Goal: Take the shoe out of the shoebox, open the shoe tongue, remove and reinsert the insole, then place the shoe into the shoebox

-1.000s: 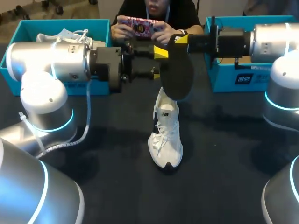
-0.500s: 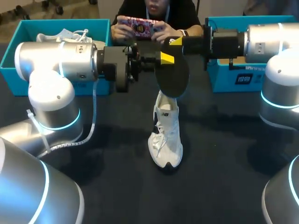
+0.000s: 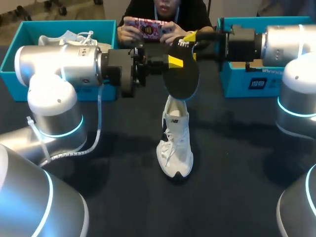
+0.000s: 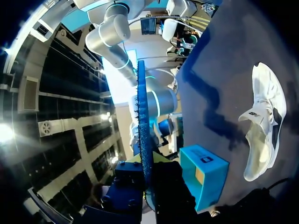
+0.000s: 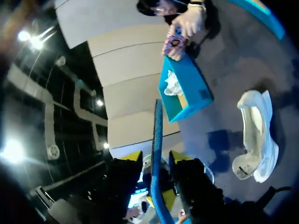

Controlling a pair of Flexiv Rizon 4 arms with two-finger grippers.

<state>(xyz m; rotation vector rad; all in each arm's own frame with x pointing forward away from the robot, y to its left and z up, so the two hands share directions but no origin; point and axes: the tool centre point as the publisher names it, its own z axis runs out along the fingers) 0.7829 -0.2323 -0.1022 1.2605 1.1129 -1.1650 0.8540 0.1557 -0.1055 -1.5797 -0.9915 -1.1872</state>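
left gripper (image 3: 174, 60) pinches the insole (image 3: 181, 80) above the shoe (image 3: 175, 143)

its fingers are closed on the dark insole's edge, holding it in the air over the white shoe's heel. the shoe stands on the table (image 3: 237, 163). right gripper (image 3: 189, 38) straddles the insole's upper end, fingers apart, seemingly not touching. insole looks removed; reinsertion comes next, which calls for lowering it toe-first into the shoe's opening.

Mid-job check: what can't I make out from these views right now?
Head view: the insole overlaps the white shoe's heel end.
Head view: the right arm hides most of the right shoebox's inside.
Both wrist views: the insole shows edge-on only, so its faces are unseen.
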